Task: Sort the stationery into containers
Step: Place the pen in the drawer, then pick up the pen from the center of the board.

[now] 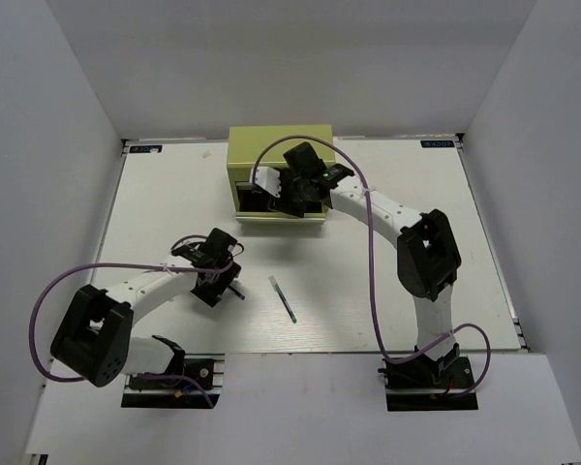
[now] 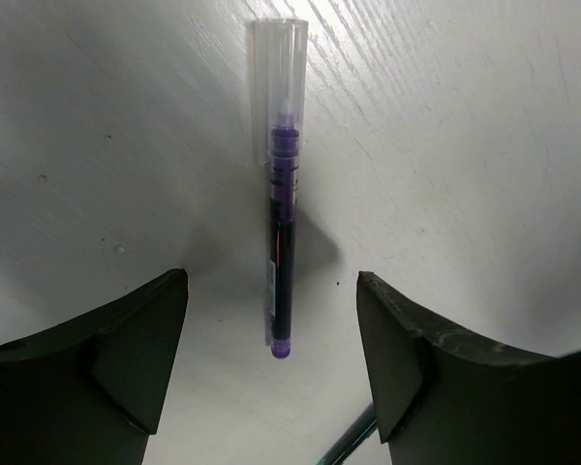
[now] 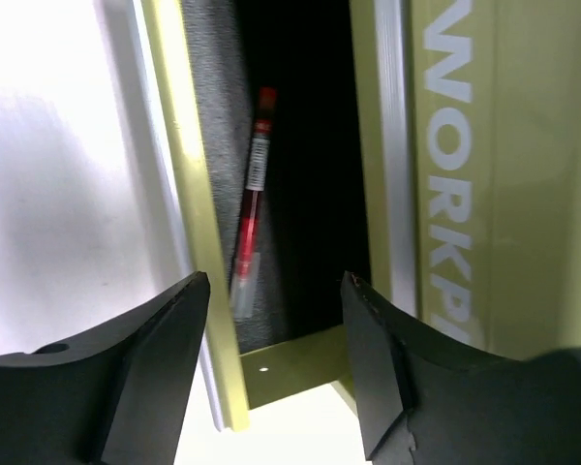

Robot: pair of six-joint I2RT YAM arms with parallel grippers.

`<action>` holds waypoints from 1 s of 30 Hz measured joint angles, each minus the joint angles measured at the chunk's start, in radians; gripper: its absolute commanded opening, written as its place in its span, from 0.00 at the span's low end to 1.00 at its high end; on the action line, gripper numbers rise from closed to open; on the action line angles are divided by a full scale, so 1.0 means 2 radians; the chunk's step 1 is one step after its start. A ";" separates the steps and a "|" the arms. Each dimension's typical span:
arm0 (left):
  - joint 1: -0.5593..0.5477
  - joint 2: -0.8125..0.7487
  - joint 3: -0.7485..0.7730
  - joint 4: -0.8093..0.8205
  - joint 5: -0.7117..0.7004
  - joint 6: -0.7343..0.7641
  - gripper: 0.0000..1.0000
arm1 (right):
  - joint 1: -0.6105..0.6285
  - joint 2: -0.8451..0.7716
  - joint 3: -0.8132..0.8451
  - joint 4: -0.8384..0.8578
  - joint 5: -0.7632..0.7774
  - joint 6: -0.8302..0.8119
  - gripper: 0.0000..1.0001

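Down low over the white table, the left gripper is spread wide and has hold of nothing. The purple pen lies flat directly beneath the gap, running straight ahead from between the fingers, its clear cap at the far end, and it touches neither of them. Just below the right-hand finger, the tip of a teal-green pen shows at the lower edge of the wrist view; from above, that pen lies on the table off to this gripper's right, apart from it.

The right gripper is likewise spread apart and empty, hanging at the open drawer of the olive tool chest. A red pen rests inside on the dark liner, ahead of the gap and slightly nearer the left-hand finger, close along the drawer's front wall. Beyond the right-hand finger, the chest's front carries pale lettering reading "WORKP", the rest cut off
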 measured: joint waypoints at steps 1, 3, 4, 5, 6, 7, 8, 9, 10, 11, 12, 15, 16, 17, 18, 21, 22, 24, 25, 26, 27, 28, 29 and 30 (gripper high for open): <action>0.000 0.004 0.001 -0.001 -0.002 0.000 0.80 | 0.000 0.000 0.000 -0.002 -0.004 0.004 0.64; 0.001 0.014 0.007 -0.004 -0.005 0.000 0.77 | 0.000 -0.005 -0.002 -0.004 -0.012 0.013 0.65; 0.002 0.018 0.010 -0.004 -0.007 0.001 0.75 | 0.000 -0.010 -0.006 -0.004 -0.016 0.017 0.65; 0.003 0.024 0.014 -0.006 -0.008 0.002 0.74 | 0.000 -0.019 -0.014 -0.002 -0.020 0.023 0.65; 0.003 0.031 0.019 -0.006 -0.010 0.004 0.70 | 0.000 -0.030 -0.023 -0.004 -0.026 0.029 0.65; 0.003 0.038 0.024 -0.008 -0.012 0.007 0.68 | 0.000 -0.042 -0.032 -0.003 -0.031 0.035 0.65; 0.004 0.046 0.030 -0.012 -0.015 0.011 0.65 | 0.000 -0.055 -0.042 -0.003 -0.036 0.040 0.65; 0.006 0.054 0.037 -0.016 -0.017 0.015 0.59 | 0.000 -0.068 -0.051 -0.002 -0.042 0.046 0.65; 0.008 0.065 0.047 -0.019 -0.019 0.018 0.56 | 0.000 -0.082 -0.062 -0.001 -0.047 0.050 0.65; 0.010 0.076 0.057 -0.022 -0.020 0.023 0.53 | 0.000 -0.097 -0.074 0.001 -0.052 0.055 0.65; 0.011 0.088 0.066 -0.024 -0.021 0.027 0.50 | 0.000 -0.111 -0.087 0.001 -0.057 0.060 0.65; 0.017 0.116 0.088 -0.034 -0.020 0.040 0.50 | 0.000 -0.146 -0.124 0.006 -0.067 0.071 0.76; 0.017 0.121 0.093 -0.035 -0.020 0.044 0.49 | 0.000 -0.155 -0.136 0.007 -0.070 0.076 0.82; 0.017 0.125 0.097 -0.038 -0.020 0.047 0.47 | 0.000 -0.162 -0.145 0.009 -0.071 0.080 0.84; 0.017 0.130 0.101 -0.042 -0.020 0.051 0.43 | 0.000 -0.170 -0.158 0.013 -0.073 0.083 0.84; 0.018 0.145 0.115 -0.053 -0.019 0.063 0.36 | 0.000 -0.185 -0.179 0.014 -0.078 0.090 0.85; 0.018 0.150 0.120 -0.057 -0.018 0.067 0.30 | -0.001 -0.188 -0.185 0.017 -0.079 0.092 0.85; 0.019 0.155 0.125 -0.059 -0.017 0.071 0.29 | -0.002 -0.194 -0.193 0.017 -0.081 0.097 0.85; 0.019 0.157 0.127 -0.059 -0.015 0.073 0.26 | -0.002 -0.196 -0.196 0.019 -0.082 0.100 0.85; 0.019 0.157 0.128 -0.059 -0.014 0.074 0.24 | -0.003 -0.199 -0.199 0.021 -0.084 0.102 0.85; 0.019 0.157 0.128 -0.058 -0.013 0.076 0.23 | -0.004 -0.202 -0.201 0.022 -0.085 0.104 0.85; 0.019 0.158 0.128 -0.057 -0.012 0.078 0.20 | -0.006 -0.204 -0.203 0.024 -0.085 0.106 0.85; 0.019 0.158 0.128 -0.056 -0.012 0.079 0.18 | -0.007 -0.207 -0.205 0.026 -0.086 0.108 0.88; 0.020 0.158 0.128 -0.056 -0.011 0.080 0.16 | -0.008 -0.209 -0.207 0.026 -0.087 0.112 0.90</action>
